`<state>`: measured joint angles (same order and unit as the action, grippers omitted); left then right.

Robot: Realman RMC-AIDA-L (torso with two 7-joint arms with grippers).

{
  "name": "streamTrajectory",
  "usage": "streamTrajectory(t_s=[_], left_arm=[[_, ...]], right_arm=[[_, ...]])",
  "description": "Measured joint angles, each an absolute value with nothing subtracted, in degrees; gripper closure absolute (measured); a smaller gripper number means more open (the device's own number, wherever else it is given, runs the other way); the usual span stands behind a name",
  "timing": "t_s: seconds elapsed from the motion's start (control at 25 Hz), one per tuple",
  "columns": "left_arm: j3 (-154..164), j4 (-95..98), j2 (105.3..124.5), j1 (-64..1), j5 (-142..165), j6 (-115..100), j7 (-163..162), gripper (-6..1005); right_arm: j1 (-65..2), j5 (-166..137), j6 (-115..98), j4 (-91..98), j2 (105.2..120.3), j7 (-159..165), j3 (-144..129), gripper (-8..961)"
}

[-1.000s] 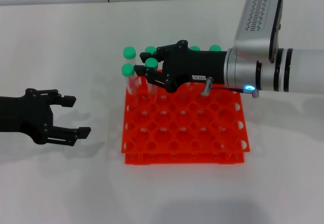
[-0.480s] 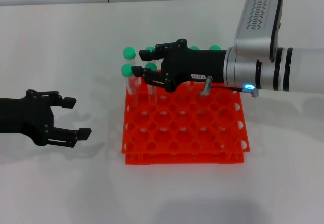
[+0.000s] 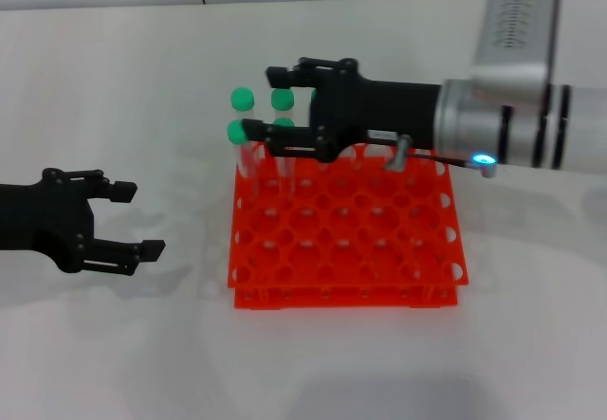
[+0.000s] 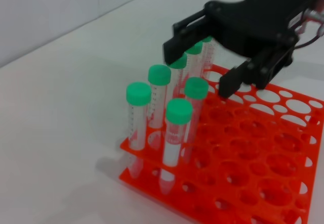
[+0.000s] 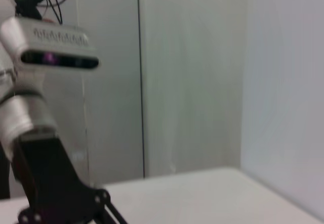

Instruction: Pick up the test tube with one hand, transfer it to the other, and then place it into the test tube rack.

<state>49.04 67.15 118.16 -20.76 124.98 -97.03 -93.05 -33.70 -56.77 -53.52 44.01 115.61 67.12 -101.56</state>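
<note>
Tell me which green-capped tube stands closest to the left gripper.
The front tube in the rack's leftmost column is closest to the left gripper. The other tubes stand behind it or further right.

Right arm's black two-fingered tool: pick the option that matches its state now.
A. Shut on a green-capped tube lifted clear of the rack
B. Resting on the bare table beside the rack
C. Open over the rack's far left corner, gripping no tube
C: the right arm's black two-fingered tool has its fingers spread above the square orange-red plastic rack, and the clear green-capped tubes stand in their holes, ungripped.
</note>
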Motion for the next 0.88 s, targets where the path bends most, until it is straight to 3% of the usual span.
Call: streamTrajectory(t_s=[0.16, 0.28, 0.48, 0.6, 0.88], left_arm=[[47.5, 67.1, 118.24, -20.8, 124.6, -97.2, -92.0, 115], [46.3, 67.2, 118.06, -20.5, 122.5, -97.4, -90.9, 115], [45.9, 67.4, 117.71, -20.2, 120.5, -98.0, -90.5, 115], [45.8, 67.6, 117.69, -20.2, 120.3, -98.4, -90.5, 115], [45.8, 67.6, 117.71, -20.2, 120.2, -99.9, -90.8, 115]], right_arm=[[-28.8, -57.1, -57.6, 47.3, 115.29, 67.2, -97.4, 245], [-26.2, -57.6, -60.6, 48.1, 114.46, 69.0, -94.2, 249], [-23.9, -66.1, -68.1, 49.5, 111.30, 78.8, -87.2, 256], [-23.8, -75.0, -72.8, 50.3, 110.42, 84.4, -81.6, 256], [-22.9, -90.5, -81.7, 53.7, 111.17, 86.9, -72.3, 256]])
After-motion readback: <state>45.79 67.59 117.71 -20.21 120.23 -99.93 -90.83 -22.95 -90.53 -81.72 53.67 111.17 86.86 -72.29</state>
